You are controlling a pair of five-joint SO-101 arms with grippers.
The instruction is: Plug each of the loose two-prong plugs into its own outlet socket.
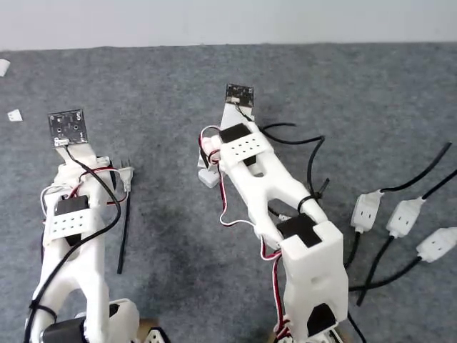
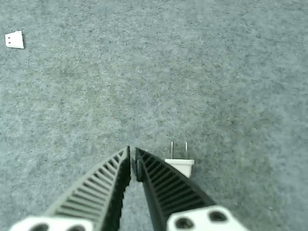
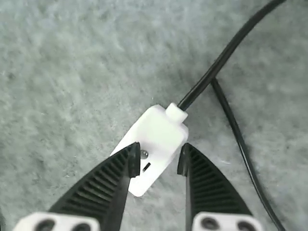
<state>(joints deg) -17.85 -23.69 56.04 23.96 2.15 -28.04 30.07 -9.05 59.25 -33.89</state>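
Left gripper (image 2: pixel 132 153) hangs all but closed, the plug (image 2: pixel 181 166) lying on the carpet (image 2: pixel 144 72) just beside it, right gripper (image 3: pixel 158 156) half-open astride a socket (image 3: pixel 159 129); light, hard and likely slick, that plug wants pinching across its body, not the prongs (image 2: pixel 172 150).

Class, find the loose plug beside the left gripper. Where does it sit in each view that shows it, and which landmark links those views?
High view: the plug lies left of centre, beside the left arm.
Left wrist view: the plug sits beside the tips of the shut left gripper, prongs pointing away.
Shared landmark: the white scrap farther off.
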